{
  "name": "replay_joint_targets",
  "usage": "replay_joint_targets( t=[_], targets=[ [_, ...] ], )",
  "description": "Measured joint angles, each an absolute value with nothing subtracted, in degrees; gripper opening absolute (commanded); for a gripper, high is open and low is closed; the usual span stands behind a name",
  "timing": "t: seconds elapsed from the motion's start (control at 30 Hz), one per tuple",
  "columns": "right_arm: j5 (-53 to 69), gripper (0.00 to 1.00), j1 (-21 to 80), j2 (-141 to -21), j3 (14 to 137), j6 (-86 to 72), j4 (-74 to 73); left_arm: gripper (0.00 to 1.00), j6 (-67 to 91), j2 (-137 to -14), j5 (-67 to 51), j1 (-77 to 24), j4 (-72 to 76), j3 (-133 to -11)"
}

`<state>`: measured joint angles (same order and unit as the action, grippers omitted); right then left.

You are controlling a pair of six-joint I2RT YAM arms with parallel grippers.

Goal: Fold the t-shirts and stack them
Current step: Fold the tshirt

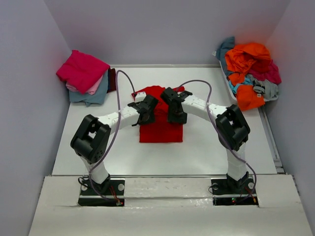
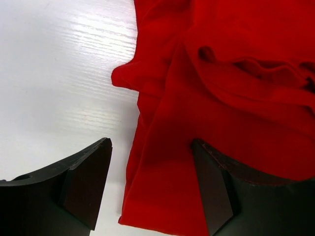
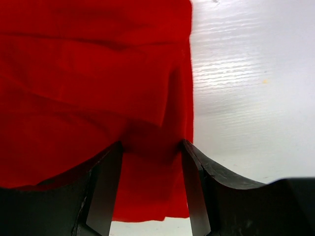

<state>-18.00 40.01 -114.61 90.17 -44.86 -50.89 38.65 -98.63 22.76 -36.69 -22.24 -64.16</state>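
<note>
Left wrist view: left gripper (image 2: 151, 147) is seen with jaws wide apart, astride the left edge of the bright red soft cloth t-shirt (image 2: 236, 123); nothing is clamped. The right gripper (image 3: 151, 145) has cloth between part-spread jaws; whether it is pinched cannot be told. The shirt is laid mid-way on the white wood-grain table (image 1: 206, 147); near half flat and rectangular, far end rumpled. Risk judged: one edge could be lifted alone; the fold would be skewed or dragged open.

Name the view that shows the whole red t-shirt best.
Top external: the red t-shirt shows nearly whole, partly folded. The left wrist view shows only its left edge and wrinkles; the right wrist view only its right edge.
</note>
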Motion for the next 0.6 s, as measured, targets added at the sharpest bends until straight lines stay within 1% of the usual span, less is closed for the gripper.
replay_joint_targets(
  t=[0.2, 0.4, 0.6],
  targets=[
    [-17.6, 0.57, 40.5, -116.3, 90.6, -44.4, -50.1, 0.78, 38.7, -102.6, 22.5, -36.8, -20.8, -64.5],
    [-19.3, 0.57, 39.8, -122.1, 98.3, -42.7, -50.5, 0.78, 38.8, -106.8, 22.9, -36.6, -21.3, -68.4],
    [-19.3, 0.57, 36.6, -123.8, 101.2, -41.5, -50.7, 0.78, 38.8, -109.8, 24.1, -36.7, -22.7, -73.1]
  ],
)
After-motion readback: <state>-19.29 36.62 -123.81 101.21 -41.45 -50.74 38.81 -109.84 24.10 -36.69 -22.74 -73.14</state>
